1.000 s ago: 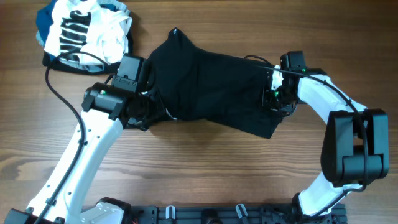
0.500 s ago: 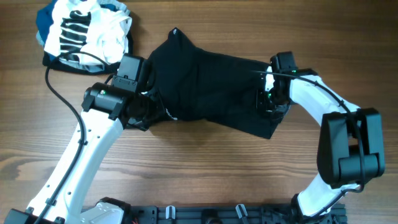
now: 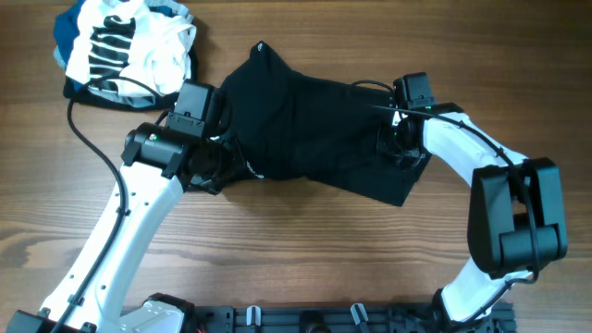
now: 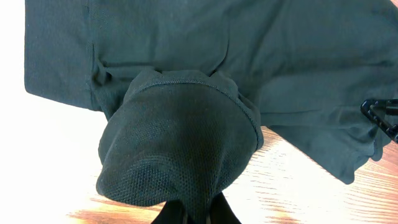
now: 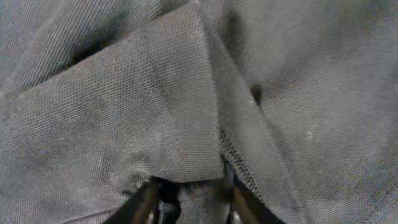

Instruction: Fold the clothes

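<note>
The black garment [image 3: 310, 129] lies spread across the middle of the wooden surface [image 3: 305, 250], a little above centre in the overhead view. Its top corner pokes toward the upper edge of the frame, and its lower right corner hangs down to a point.

The left hand [image 3: 220, 159] sits at the garment's lower left edge. In its own camera the left hand [image 4: 194, 213] is closed on a rounded, hemmed bunch of the cloth that bulges up from between the fingers. The right hand [image 3: 396, 148] is over the right edge. Seen close, the right hand [image 5: 194, 194] has a folded edge of the black mesh between its fingers [image 5: 148, 200].

A heap of a striped white garment [image 3: 139, 46] and blue cloth [image 3: 65, 37] fills the upper left corner, apart from the black one. Bare wood runs wide below the garment and along the right side of the frame.
</note>
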You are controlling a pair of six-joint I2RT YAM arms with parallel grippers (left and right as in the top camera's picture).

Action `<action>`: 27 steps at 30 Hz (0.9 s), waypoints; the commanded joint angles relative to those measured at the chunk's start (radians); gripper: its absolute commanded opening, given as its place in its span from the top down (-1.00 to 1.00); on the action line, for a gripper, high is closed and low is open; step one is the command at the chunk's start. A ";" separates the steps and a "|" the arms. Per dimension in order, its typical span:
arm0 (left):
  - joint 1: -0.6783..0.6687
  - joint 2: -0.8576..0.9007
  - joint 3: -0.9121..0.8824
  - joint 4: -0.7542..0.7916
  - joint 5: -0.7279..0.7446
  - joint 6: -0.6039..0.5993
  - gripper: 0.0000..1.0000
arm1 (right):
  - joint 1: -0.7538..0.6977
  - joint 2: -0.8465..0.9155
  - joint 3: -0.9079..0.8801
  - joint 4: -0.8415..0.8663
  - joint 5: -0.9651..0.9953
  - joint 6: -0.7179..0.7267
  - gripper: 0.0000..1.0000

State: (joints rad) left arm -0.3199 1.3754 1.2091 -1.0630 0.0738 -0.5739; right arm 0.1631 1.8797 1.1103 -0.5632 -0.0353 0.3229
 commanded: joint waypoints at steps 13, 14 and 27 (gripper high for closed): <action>-0.003 0.000 0.013 0.115 -0.094 0.014 0.92 | -0.130 -0.174 0.223 -0.357 -0.025 -0.019 0.92; -0.003 0.000 0.013 0.119 -0.095 0.018 0.92 | -0.145 -0.212 0.227 -0.380 -0.027 -0.031 0.92; -0.002 -0.002 0.013 0.133 -0.098 0.060 0.82 | -0.190 -0.343 0.223 -0.578 -0.041 -0.051 0.91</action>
State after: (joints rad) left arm -0.3199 1.3754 1.2091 -0.9375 -0.0025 -0.5602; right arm -0.0235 1.5497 1.3266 -1.1301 -0.0631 0.2825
